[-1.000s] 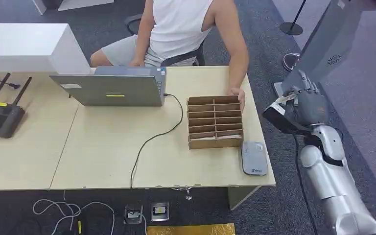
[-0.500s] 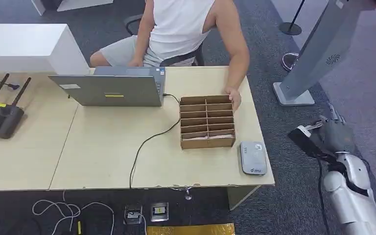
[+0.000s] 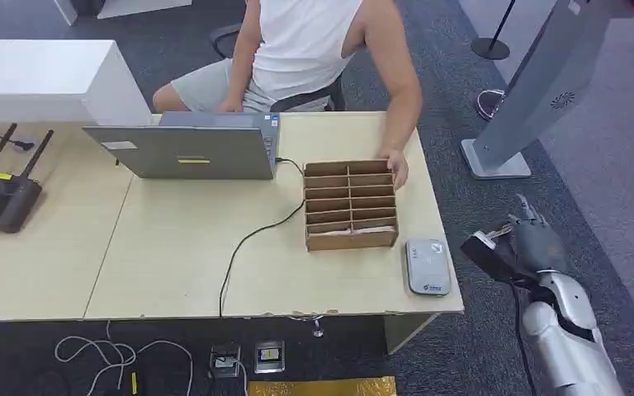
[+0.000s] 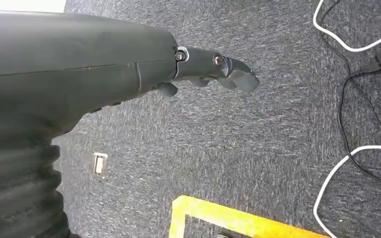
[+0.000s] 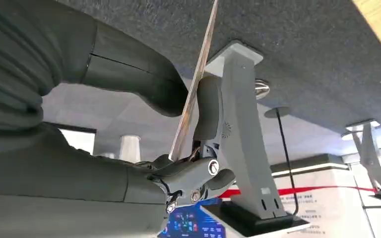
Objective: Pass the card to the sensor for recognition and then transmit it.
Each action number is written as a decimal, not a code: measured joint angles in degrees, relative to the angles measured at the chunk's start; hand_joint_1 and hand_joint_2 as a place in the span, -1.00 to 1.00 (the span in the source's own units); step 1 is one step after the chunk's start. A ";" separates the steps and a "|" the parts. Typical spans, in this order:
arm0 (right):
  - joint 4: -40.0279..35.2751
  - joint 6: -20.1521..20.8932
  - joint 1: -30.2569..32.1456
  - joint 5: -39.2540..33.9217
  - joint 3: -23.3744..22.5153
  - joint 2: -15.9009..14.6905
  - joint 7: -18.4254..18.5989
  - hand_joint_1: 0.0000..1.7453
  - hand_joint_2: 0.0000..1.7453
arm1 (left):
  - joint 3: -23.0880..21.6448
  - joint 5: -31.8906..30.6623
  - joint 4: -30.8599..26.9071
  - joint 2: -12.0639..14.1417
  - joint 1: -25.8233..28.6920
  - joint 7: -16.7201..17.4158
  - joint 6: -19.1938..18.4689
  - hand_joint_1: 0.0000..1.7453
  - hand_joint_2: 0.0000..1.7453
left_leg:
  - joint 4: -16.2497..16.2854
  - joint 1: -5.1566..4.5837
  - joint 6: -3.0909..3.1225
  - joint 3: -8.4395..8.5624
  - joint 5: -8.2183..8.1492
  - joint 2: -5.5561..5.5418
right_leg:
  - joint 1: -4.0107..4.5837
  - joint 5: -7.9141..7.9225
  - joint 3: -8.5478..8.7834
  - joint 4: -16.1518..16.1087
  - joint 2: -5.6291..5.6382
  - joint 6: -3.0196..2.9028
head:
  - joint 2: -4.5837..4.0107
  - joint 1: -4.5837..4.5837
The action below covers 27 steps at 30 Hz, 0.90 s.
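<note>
gripping card (image 5: 194, 94), right robot hand (image 3: 522, 246)

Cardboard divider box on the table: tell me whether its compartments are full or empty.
Mostly empty: the brown cardboard divider box shows bare slots; something pale lies in its nearest row.

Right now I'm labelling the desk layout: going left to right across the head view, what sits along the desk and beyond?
Router → laptop → cardboard organizer → card reader → right robot hand.
</note>
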 joint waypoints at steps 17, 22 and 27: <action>-4.33 3.32 3.33 -1.16 5.86 3.23 1.29 1.00 1.00 | 0.00 -0.22 0.00 0.07 -0.36 0.02 -0.46 -1.00 1.00 | -0.01 0.00 0.00 0.00 0.00 0.00 | 0.00 0.00 0.00 0.00 0.00 0.00 | 0.00 0.02; -4.83 3.41 3.44 -1.75 7.23 3.72 1.22 1.00 1.00 | 0.00 -0.20 0.02 0.11 -0.39 0.02 -0.46 -1.00 1.00 | 0.00 0.00 0.00 0.01 0.00 0.00 | 0.00 0.00 0.00 0.00 0.00 0.00 | 0.00 0.02; -4.98 3.72 3.47 -2.03 8.37 4.26 1.14 1.00 1.00 | 0.00 -0.13 0.02 0.15 -0.38 0.02 -0.37 -1.00 1.00 | -0.01 0.00 0.00 0.00 0.00 0.00 | 0.00 0.00 0.00 0.01 0.01 0.00 | 0.00 0.02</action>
